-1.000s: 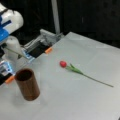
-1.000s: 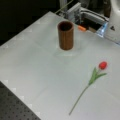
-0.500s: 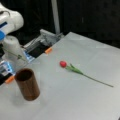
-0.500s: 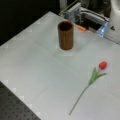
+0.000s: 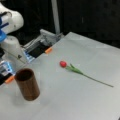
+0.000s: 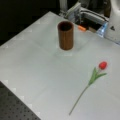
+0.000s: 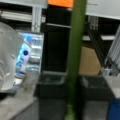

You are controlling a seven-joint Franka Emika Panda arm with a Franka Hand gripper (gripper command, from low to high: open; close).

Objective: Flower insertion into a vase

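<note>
I see the flower [image 5: 75, 69] lying flat on the tabletop [image 6: 37, 75], well apart from the upright vase [image 6: 66, 35]. The pincer is closed on a green stem.

You will find that only the arm [image 5: 11, 21] and the stem it holds have moved. In a front view, at the left edge, its white shoulder and the blue collar [image 5: 2, 36] beneath it have slid a little further left over the last second, drawing away from the cup [image 5: 27, 83]. In a front view the arm's white body [image 6: 115, 21] at top right has barely shifted. The claw shows only in the wrist view.
</note>
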